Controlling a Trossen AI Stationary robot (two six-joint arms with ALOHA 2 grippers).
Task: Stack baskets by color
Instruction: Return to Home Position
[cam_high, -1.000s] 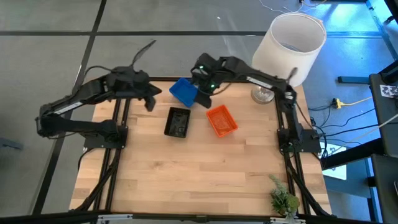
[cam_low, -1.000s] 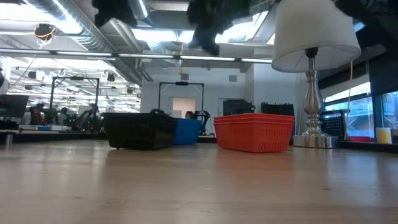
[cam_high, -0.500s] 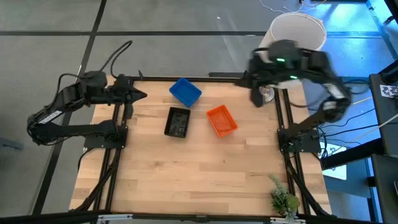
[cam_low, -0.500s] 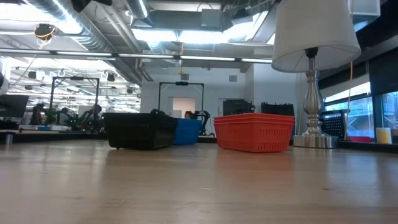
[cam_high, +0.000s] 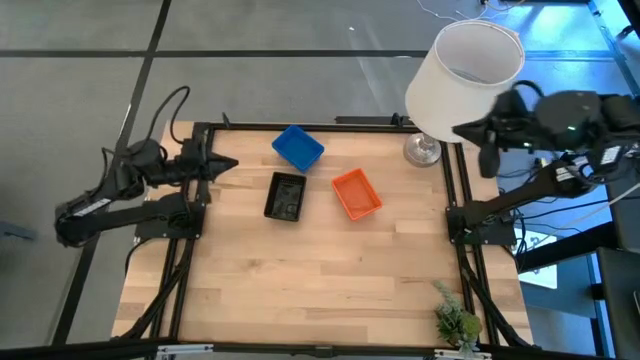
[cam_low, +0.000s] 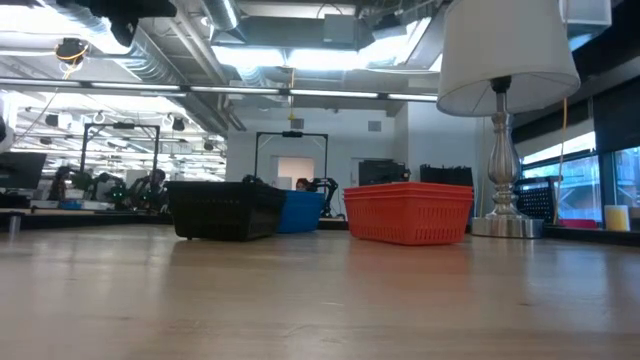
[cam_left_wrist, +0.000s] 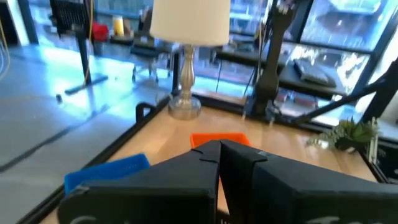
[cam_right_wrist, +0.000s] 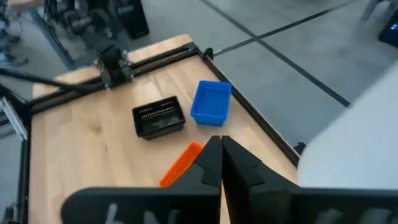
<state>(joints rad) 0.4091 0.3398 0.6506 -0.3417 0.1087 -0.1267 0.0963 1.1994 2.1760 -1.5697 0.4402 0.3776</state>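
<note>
Three baskets rest bottom-down on the far half of the wooden table: a blue basket (cam_high: 298, 147), a black basket (cam_high: 285, 196) and an orange basket (cam_high: 356, 194). In the low view they stand side by side: black (cam_low: 225, 210), blue (cam_low: 300, 212), orange (cam_low: 408, 212). My left gripper (cam_high: 228, 165) is shut and empty at the table's left edge, pointing level toward the baskets. My right gripper (cam_high: 462, 131) is shut and empty, high beside the lamp at the right edge. Its wrist view looks down on the blue (cam_right_wrist: 211, 101), black (cam_right_wrist: 159, 116) and orange (cam_right_wrist: 181, 163) baskets.
A lamp with a large white shade (cam_high: 465, 65) and a metal base (cam_high: 423, 152) stands at the far right corner, close to my right arm. A small green plant (cam_high: 455, 322) sits at the near right. The near half of the table (cam_high: 320, 290) is bare wood.
My right gripper has pulled away from above the blue basket, swinging up and toward the table's right edge, past the lamp. My left gripper has drawn back toward the left edge. The three baskets have stayed where they were.
</note>
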